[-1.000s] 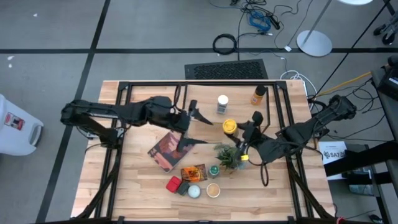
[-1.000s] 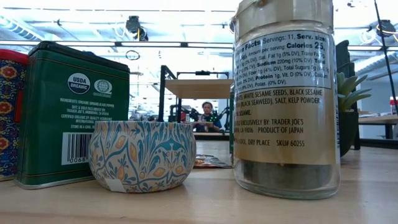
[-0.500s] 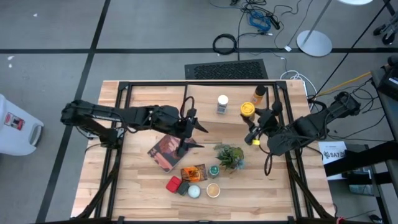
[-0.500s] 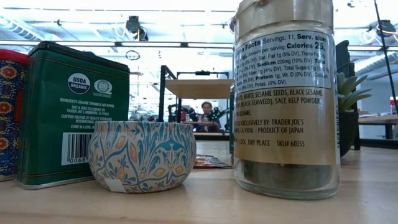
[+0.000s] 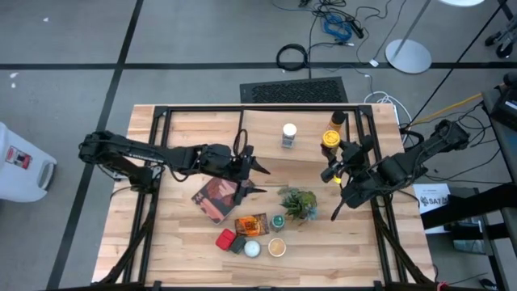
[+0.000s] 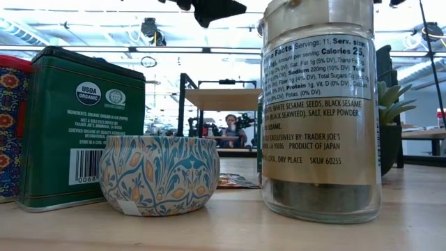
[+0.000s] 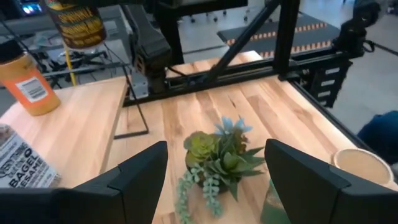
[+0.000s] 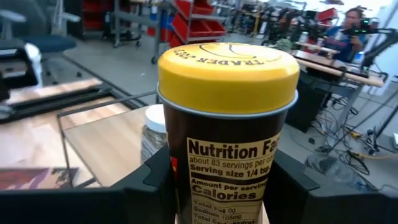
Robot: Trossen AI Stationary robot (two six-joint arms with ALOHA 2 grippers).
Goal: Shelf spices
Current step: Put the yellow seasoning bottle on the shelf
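My right gripper (image 5: 333,155) is shut on a dark spice jar with a yellow lid (image 8: 227,62), held over the right part of the shelf (image 8: 106,146). Beside it on that raised board stand an orange jar (image 5: 334,120) and a white-lidded jar (image 5: 289,134). My left gripper (image 5: 260,178) hangs open over the table's middle, beside the maroon book (image 5: 216,196). The potted plant (image 7: 214,163) shows between its fingers, farther off. Its dark tip (image 6: 209,8) shows at the top of the low view. My right gripper pinches the jar's labelled body (image 8: 180,180), below the yellow lid, between its two fingers, one on either side. The fingers come nearly level from the table's right and near side. The jar stands upright in the hold, its base (image 7: 79,42) clear above the shelf board.
Near the front edge stand a red tin (image 5: 225,238), a green tin (image 6: 80,125), a patterned tin (image 6: 159,174) and a tan-lidded glass jar (image 6: 320,111). An orange packet (image 5: 252,224) and a green-topped jar (image 5: 278,221) lie by the plant (image 5: 297,202). Black frame bars (image 5: 149,174) cross the table.
My right gripper has carried the yellow-lidded jar from beside the plant toward the table's far edge, and it now hangs next to the orange jar. My left gripper has sunk toward the table, and its fingers have come a little closer together but still stand open.
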